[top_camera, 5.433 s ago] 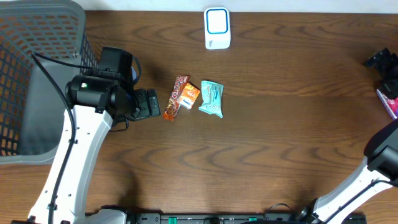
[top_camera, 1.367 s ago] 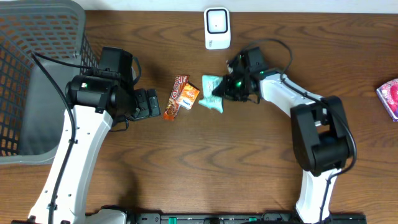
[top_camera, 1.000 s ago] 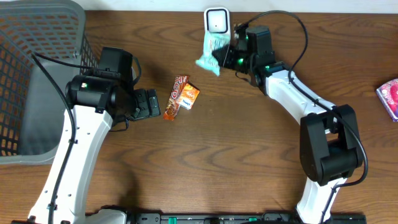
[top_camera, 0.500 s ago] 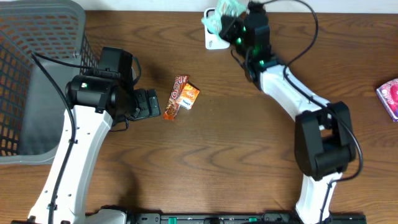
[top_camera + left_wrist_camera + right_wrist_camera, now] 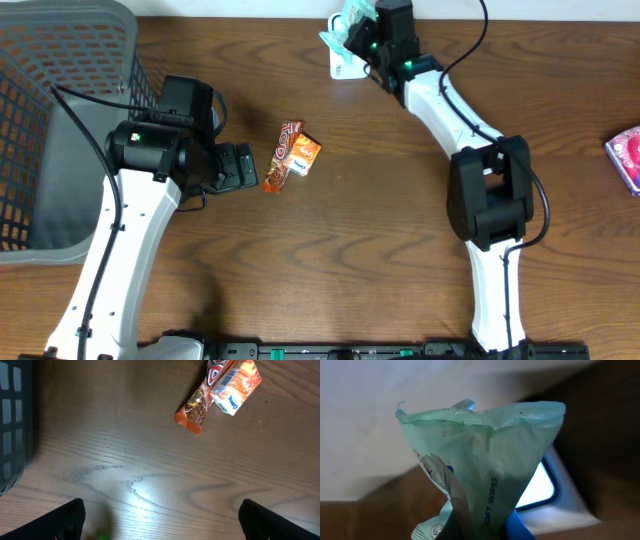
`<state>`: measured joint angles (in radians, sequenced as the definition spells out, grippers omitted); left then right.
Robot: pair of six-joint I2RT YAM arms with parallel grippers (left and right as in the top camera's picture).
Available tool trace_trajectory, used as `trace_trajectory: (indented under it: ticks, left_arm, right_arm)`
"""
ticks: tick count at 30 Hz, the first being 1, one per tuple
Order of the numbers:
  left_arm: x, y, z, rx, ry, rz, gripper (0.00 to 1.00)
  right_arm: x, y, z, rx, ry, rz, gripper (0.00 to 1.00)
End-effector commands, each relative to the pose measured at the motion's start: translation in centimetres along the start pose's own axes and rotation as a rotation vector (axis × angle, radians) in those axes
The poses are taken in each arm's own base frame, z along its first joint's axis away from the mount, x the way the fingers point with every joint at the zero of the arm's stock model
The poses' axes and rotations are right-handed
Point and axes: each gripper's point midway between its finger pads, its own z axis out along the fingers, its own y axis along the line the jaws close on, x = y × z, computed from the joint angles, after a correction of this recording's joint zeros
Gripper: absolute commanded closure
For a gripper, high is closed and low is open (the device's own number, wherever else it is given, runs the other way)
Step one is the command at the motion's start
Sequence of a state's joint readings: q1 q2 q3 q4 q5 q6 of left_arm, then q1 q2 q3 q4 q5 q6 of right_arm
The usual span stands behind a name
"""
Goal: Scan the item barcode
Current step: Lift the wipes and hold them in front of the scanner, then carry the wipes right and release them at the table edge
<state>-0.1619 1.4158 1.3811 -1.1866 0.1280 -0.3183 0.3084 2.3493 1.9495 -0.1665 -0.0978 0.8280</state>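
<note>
1. I see the right gripper (image 5: 363,33) clamped tight on the green wipes packet (image 5: 492,467), pinching it around its middle.
2. The right arm is stretched to the far edge of the table (image 5: 400,250), with the packet held over the white scanner (image 5: 347,66).
3. The left gripper (image 5: 160,521) is spread wide and holds nothing. It hangs well above the table beside the snack bar (image 5: 197,407) and the orange carton (image 5: 235,387).

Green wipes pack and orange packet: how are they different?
The green wipes pack is pale green, the orange packet orange. The green wipes pack is pinched in the right pincer by the scanner; the orange packet lies on the table against a brown bar. The green one is a soft pack, the orange one a small carton.
</note>
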Motion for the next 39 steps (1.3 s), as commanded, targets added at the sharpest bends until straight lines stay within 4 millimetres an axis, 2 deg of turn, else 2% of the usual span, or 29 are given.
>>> trace_trajectory:
  ticks: [1, 5, 6, 8, 10, 14, 18, 19, 21, 22, 23, 27, 29, 33, 37, 39]
  left_arm:
    - [0.0, 0.1, 0.0, -0.008, 0.003, -0.012, 0.02]
    - [0.0, 0.1, 0.0, -0.008, 0.003, -0.012, 0.02]
    - [0.0, 0.1, 0.0, -0.008, 0.003, -0.012, 0.02]
    - [0.0, 0.1, 0.0, -0.008, 0.003, -0.012, 0.02]
    - [0.0, 0.1, 0.0, -0.008, 0.003, -0.012, 0.02]
    - [0.0, 0.1, 0.0, -0.008, 0.003, -0.013, 0.02]
    - [0.0, 0.1, 0.0, -0.008, 0.003, -0.012, 0.02]
    - [0.0, 0.1, 0.0, -0.008, 0.003, -0.013, 0.02]
    - [0.0, 0.1, 0.0, -0.008, 0.003, -0.012, 0.02]
    - [0.0, 0.1, 0.0, -0.008, 0.003, -0.012, 0.02]
    - [0.0, 0.1, 0.0, -0.008, 0.003, -0.012, 0.02]
    - [0.0, 0.1, 0.0, -0.008, 0.003, -0.012, 0.02]
    - [0.0, 0.1, 0.0, -0.008, 0.004, -0.012, 0.02]
    - [0.0, 0.1, 0.0, -0.008, 0.003, -0.012, 0.02]
    - [0.0, 0.1, 0.0, -0.008, 0.003, -0.012, 0.02]
    - [0.0, 0.1, 0.0, -0.008, 0.003, -0.012, 0.02]
  right_arm:
    - [-5.7, 0.8, -3.2, -0.016, -0.071, -0.049, 0.99]
    - [-9.3, -3.5, -6.5, 0.111, -0.08, -0.027, 0.99]
    - [-11.4, -6.9, -9.0, 0.221, -0.095, -0.022, 0.99]
    - [-13.3, -10.8, -11.8, 0.347, -0.107, -0.04, 0.99]
    - [-15.0, -15.5, -15.1, 0.496, -0.098, -0.072, 0.99]
    - [-16.3, -23.1, -19.8, 0.685, -0.02, -0.128, 0.99]
    - [-17.7, -30.9, -26.4, 0.975, -0.022, -0.077, 0.99]
    - [-18.0, -32.4, -27.9, 1.028, -0.026, -0.057, 0.89]
    - [-18.1, -34.4, -29.6, 1.052, -0.016, -0.011, 0.3]
    - [-17.9, -35.0, -30.1, 1.04, -0.005, 0.011, 0.12]
    - [-17.7, -35.4, -30.2, 1.01, 0.019, 0.027, 0.01]
    - [-16.6, -35.3, -29.4, 0.834, 0.087, 0.09, 0.01]
    - [-15.9, -34.4, -28.3, 0.741, 0.115, 0.111, 0.01]
    - [-13.7, -31.4, -25.5, 0.556, 0.198, 0.136, 0.02]
    - [-9.7, -27.4, -22.2, 0.379, 0.331, 0.114, 0.03]
    - [-6.8, -25.2, -20.5, 0.297, 0.413, 0.115, 0.03]
